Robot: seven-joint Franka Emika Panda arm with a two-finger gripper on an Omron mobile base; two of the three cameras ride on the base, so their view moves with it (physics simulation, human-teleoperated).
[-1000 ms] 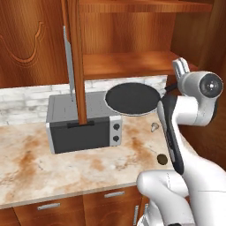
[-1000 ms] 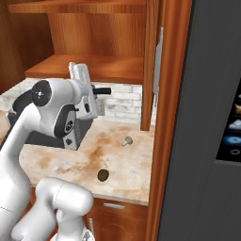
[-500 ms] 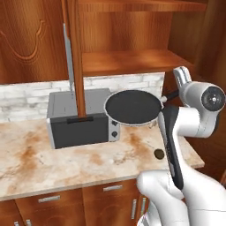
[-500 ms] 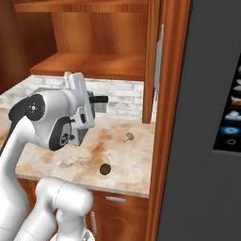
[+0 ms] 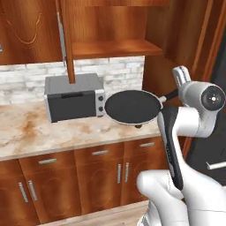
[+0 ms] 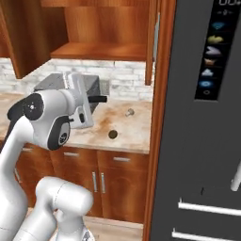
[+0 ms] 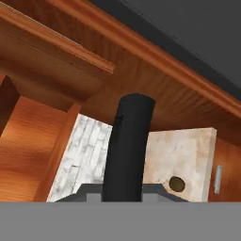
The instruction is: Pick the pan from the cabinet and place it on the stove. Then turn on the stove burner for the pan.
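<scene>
Marble tabletop [image 5: 53, 132] now sits farther off: my base has backed away. My hand [image 5: 173, 93] stays clenched on the pan [image 5: 131, 107] handle, at toaster oven's [image 5: 74, 96] three o'clock, cabinet [image 5: 110, 31] cleared, stove pending.

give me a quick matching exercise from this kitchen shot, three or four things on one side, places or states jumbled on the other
Things:
1. pan
2. toaster oven
3. cabinet
4. gripper

Places or states:
A. standing on the marble counter against the brick wall
B. door swung open, lower shelf bare
C. held level in the air above the counter's edge
D. shut on a black stick handle

Pairs: 1-C, 2-A, 3-B, 4-D
</scene>
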